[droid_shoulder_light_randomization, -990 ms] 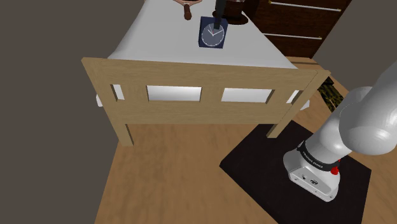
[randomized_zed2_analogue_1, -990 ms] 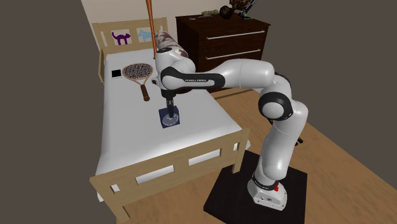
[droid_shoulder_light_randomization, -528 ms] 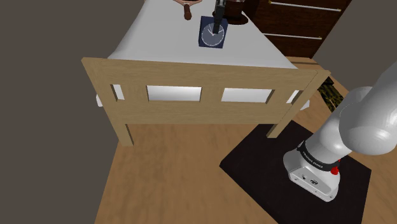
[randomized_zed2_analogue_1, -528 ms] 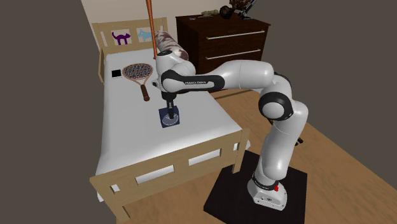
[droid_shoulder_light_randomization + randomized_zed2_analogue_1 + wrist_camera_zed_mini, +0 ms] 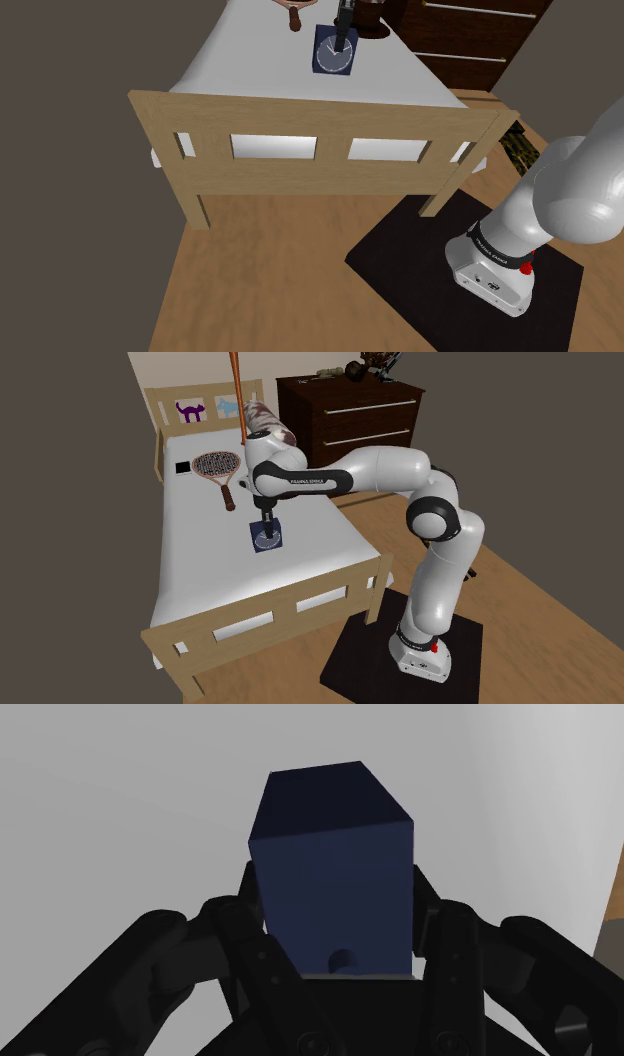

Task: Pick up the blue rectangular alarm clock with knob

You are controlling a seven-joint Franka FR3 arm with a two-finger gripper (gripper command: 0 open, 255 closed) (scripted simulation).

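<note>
The dark blue box-shaped alarm clock point(image 5: 333, 57) rests on the white bed point(image 5: 260, 70), its round dial facing outward. In the wrist view the clock point(image 5: 330, 844) sits between my two black fingers, a small knob low on its near face. My gripper point(image 5: 332, 909) clasps it, with both fingers point(image 5: 250, 909) pressed against its side faces. From the second exterior view my gripper point(image 5: 266, 530) comes straight down onto the clock point(image 5: 267, 540), which still touches the mattress point(image 5: 200, 572). In the shoulder view the gripper point(image 5: 341, 42) covers the clock's upper part.
A wooden footboard point(image 5: 310, 140) stands between the stand and the mattress. A racket point(image 5: 215, 467) lies near the headboard, behind the clock. A dark wooden dresser point(image 5: 350, 417) stands beside the bed. The robot's base sits on a black mat point(image 5: 400, 260).
The gripper sank a little onto the clock between one second and half a second ago. Since then nothing has visibly moved, and the clock stays where it was.
</note>
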